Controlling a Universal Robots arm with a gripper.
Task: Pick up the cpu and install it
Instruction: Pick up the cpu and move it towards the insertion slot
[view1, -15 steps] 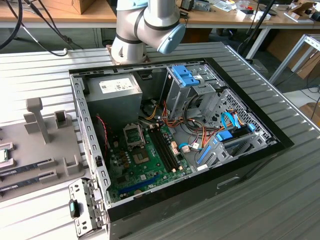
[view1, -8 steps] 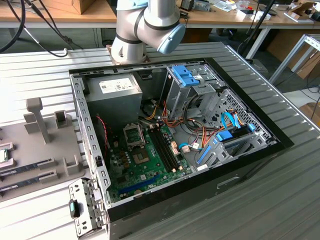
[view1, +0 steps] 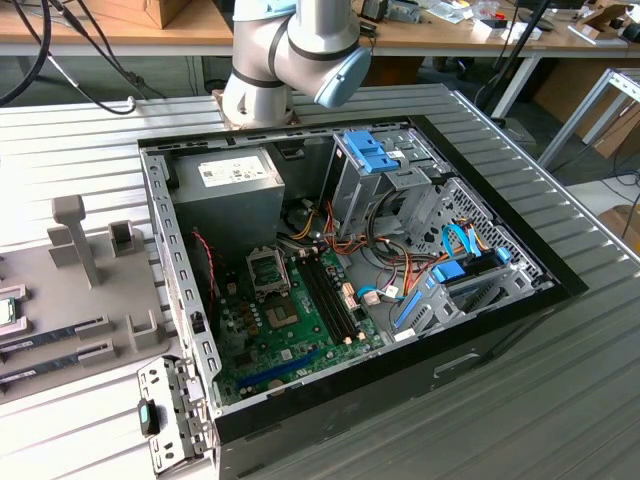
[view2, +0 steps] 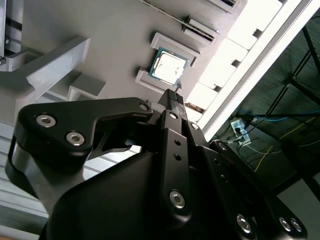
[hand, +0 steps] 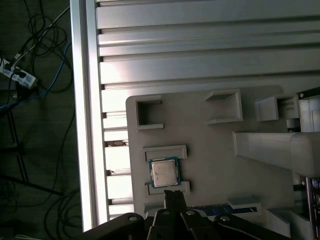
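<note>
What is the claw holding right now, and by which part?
Nothing: the claw is empty, close by the cpu, which lies in its grey holder.

Matt grey plastic tray (hand: 210, 162), dull-sheened metal-topped cpu (hand: 163, 173).

A robotics lab or electronics workshop, by every sign. Ribbed aluminium surface (view1: 560, 330) carrying an opened desktop computer case (view1: 400, 385), with motherboard (view1: 290, 330) and drive cages (view1: 385, 170) laid bare. Jointed robot arm (view1: 290, 55) standing just behind the case. Grey fixture plate (view1: 90, 300) with moulded holders toward the surface's edge at the exterior view's left. Beyond, wooden workbenches (view1: 100, 40) hung with black cables (view1: 90, 60). In the first wrist view, a power strip (hand: 17, 75) and loose cords (hand: 45, 35) trailing over dark floor past the surface's edge.
</note>
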